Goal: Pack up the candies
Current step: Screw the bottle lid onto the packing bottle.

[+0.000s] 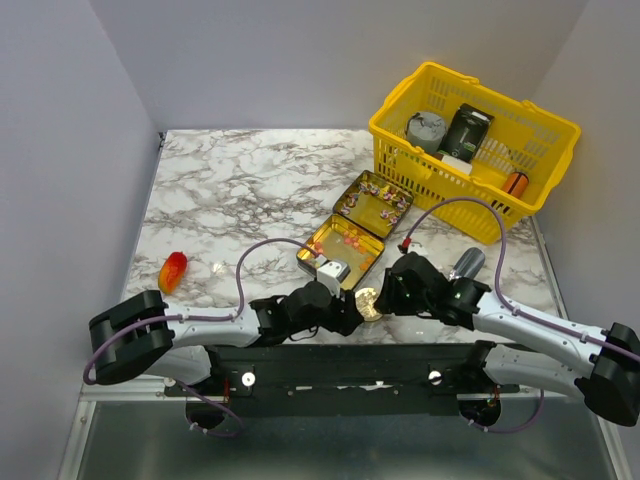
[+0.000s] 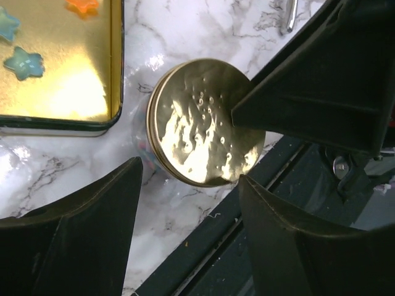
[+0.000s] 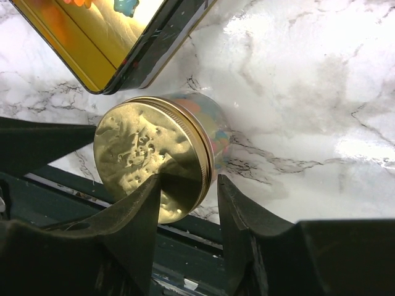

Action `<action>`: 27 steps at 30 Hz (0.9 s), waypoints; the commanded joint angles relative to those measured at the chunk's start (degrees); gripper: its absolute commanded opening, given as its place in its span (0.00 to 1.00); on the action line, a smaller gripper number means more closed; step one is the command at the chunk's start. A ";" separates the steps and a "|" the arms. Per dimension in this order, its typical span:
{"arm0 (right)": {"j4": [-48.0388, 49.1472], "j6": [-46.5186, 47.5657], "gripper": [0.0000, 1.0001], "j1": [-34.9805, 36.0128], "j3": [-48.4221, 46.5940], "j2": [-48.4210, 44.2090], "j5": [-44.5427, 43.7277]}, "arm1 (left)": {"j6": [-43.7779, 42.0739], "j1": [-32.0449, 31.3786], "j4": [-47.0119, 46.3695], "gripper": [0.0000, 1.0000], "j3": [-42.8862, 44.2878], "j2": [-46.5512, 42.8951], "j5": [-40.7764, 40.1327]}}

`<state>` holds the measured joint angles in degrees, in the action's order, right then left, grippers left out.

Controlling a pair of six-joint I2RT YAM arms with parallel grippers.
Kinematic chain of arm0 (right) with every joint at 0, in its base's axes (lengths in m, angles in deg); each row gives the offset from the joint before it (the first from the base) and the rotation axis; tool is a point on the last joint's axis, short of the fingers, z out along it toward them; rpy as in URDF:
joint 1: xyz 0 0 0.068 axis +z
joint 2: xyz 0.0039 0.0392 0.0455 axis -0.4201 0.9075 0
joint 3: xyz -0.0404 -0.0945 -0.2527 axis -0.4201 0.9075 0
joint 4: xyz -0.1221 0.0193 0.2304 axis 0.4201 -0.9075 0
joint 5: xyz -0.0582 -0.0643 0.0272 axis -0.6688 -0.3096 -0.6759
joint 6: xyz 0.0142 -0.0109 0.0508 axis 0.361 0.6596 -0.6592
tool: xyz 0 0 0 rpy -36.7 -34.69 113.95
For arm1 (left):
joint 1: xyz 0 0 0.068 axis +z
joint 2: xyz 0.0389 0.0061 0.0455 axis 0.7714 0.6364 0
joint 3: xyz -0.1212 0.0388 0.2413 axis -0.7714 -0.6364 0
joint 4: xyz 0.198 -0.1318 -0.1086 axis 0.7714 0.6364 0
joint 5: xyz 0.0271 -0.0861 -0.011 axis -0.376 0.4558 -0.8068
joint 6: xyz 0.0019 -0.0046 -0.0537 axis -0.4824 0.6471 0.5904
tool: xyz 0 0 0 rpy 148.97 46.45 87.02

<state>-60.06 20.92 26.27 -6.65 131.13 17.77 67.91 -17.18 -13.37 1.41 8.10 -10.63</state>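
standing capped ahead of the left pincer (image 2: 190,179) — fingers apart — and at the right pincer's (image 3: 189,185) tips, grip unclear, the jar (image 3: 148,160) looks unemptied; some candies (image 1: 352,240) already fill the tin (image 1: 312,238) beyond.

The left arm (image 1: 205,328) and right arm (image 1: 535,330) are formed of pale grey links and black joint housings. A thin purple cable (image 1: 262,247) is looped along each (red-tipped on the right). Matte black, wedge-shaped fingers (image 2: 86,234) are borne by the left hand (image 2: 190,209) and right hand (image 3: 187,203).
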 commanded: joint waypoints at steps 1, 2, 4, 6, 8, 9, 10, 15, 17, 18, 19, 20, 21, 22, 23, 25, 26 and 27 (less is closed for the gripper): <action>-3.76 -0.45 0.47 0.48 0.95 0.06 -1.51 | 1.34 -0.90 -3.54 0.70 -2.82 0.62 1.68; -3.67 -0.71 0.47 0.48 1.21 0.05 -1.25 | 1.52 -1.16 -4.07 0.70 -2.91 1.58 1.77; -3.67 -1.07 0.47 0.48 2.26 -0.12 -0.89 | 2.05 -1.42 -5.56 0.69 -3.18 2.73 1.77; -3.24 -1.68 0.47 0.57 3.32 -0.65 -0.54 | 2.57 -1.69 -7.59 0.69 -3.62 4.31 1.33; -2.80 -2.47 0.47 0.48 4.81 -0.91 -0.45 | 2.75 -1.77 -8.38 0.69 -3.79 5.36 1.33; -2.71 -2.73 0.46 0.48 5.34 -1.09 -0.28 | 2.75 -1.95 -8.99 0.69 -3.88 5.46 1.16; -2.53 -3.00 0.46 0.48 5.70 -1.00 -0.28 | 2.49 -2.04 -9.26 0.69 -4.14 5.54 1.15; -1.92 -4.05 0.39 0.48 7.37 -1.18 0.25 | -0.93 -4.23 -14.16 0.78 -6.34 4.84 -1.30; -1.83 -4.32 0.39 0.48 7.28 -1.88 0.51 | -4.08 -6.42 -16.72 0.91 -7.66 5.54 -3.93; -1.83 -4.32 0.40 0.48 6.85 -2.23 0.60 | -5.32 -7.13 -18.82 0.95 -7.75 6.07 -5.08; -2.00 -4.23 0.41 0.48 6.49 -2.49 0.51 | -6.12 -7.92 -19.28 0.99 -7.31 6.68 -7.00; -2.53 -4.23 0.41 0.39 5.97 -3.19 0.34 | -6.91 -9.41 -19.71 0.99 -6.96 8.25 -9.37; -2.97 -4.23 0.41 0.39 5.44 -3.55 0.08 | -8.57 -10.03 -20.68 0.99 -6.61 9.05 -11.05; -3.32 -4.14 0.41 0.48 4.39 -3.72 -0.36 | -9.11 -10.91 -21.21 0.99 -6.09 9.84 -12.72; -4.11 -4.06 0.41 0.48 3.86 -4.33 -0.63 | -9.72 -11.53 -22.00 0.99 -5.99 11.33 -14.47; -4.90 -3.97 0.41 0.48 2.72 -4.78 -0.98 | -11.39 -13.28 -25.95 0.99 -6.17 12.92 -19.31; -5.69 -3.88 0.41 0.48 2.45 -4.95 -0.98 | -11.92 -13.64 -27.70 0.99 -6.34 14.58 -20.72; -6.04 -3.88 0.41 0.48 2.19 -5.04 -1.07 | -12.54 -14.25 -31.81 0.99 -6.60 15.47 -22.82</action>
<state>-58.64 16.20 26.27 -3.09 126.52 18.19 60.30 -29.36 -33.41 -5.28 19.99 -21.26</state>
